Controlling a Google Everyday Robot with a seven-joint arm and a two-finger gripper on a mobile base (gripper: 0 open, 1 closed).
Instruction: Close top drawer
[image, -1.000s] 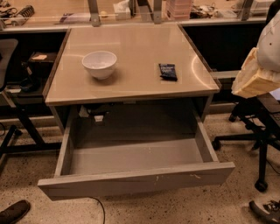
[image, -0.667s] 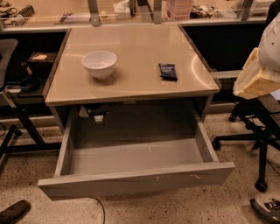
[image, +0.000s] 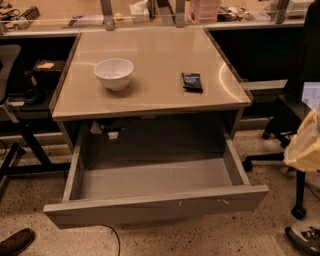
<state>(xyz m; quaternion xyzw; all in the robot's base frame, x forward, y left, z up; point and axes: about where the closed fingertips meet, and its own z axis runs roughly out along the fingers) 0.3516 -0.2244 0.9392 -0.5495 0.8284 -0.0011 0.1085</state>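
The top drawer (image: 155, 206) is a wide grey metal drawer under the tabletop, pulled far out toward me. Its inside is empty. Its flat front has small pale scratches right of centre. My gripper (image: 305, 145) shows as a pale cream shape at the right edge of the view. It hangs higher than the drawer's right side, apart from it and touching nothing.
A white bowl (image: 114, 73) and a dark packet (image: 192, 82) lie on the beige tabletop (image: 150, 50). A chair base with castors (image: 280, 150) stands on the right. Shoes show at bottom left (image: 17, 241) and bottom right (image: 305, 237). A cable (image: 116, 239) lies on the floor.
My gripper has moved down and slightly right along the right edge, but is still above tabletop height. The drawer, bowl and packet have not moved.
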